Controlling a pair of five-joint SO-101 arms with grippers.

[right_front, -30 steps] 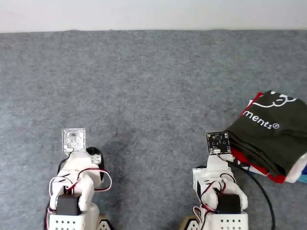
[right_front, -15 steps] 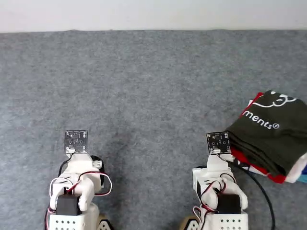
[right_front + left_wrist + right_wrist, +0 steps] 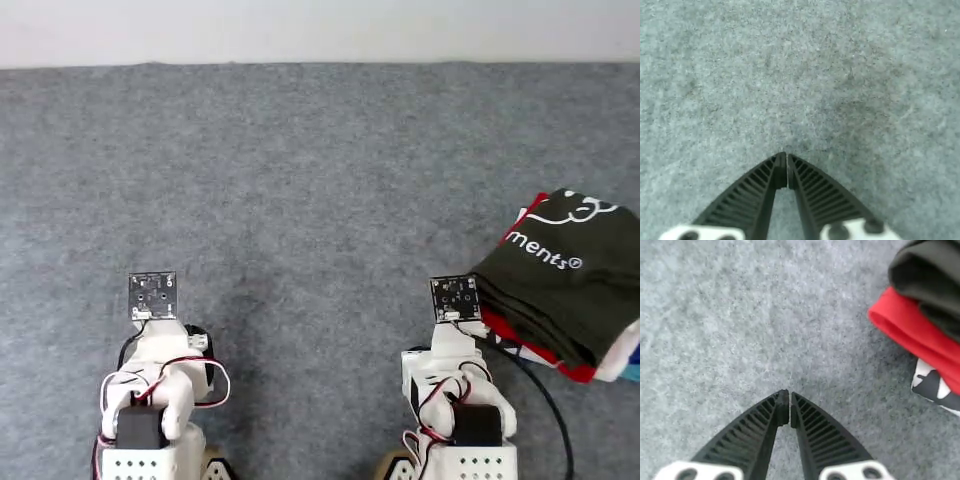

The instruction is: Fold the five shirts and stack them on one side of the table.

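My left pincer (image 3: 786,164), right pincer (image 3: 789,401): ribbed black jaws closed tip to tip, holding nothing. Shirt stack (image 3: 570,290) folded, soft, dark over red, at right edge of grey felt desk (image 3: 320,170).

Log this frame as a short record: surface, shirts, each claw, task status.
surface: grey table
stack: folded, at the table's right edge
layers: dark shirt on top, red shirt under it, white and blue edges lower
shirt count: cannot tell
left claw: shut, empty, over bare table
right claw: shut, empty, beside the stack, not touching it
status: shirts stacked on one side; task looks done
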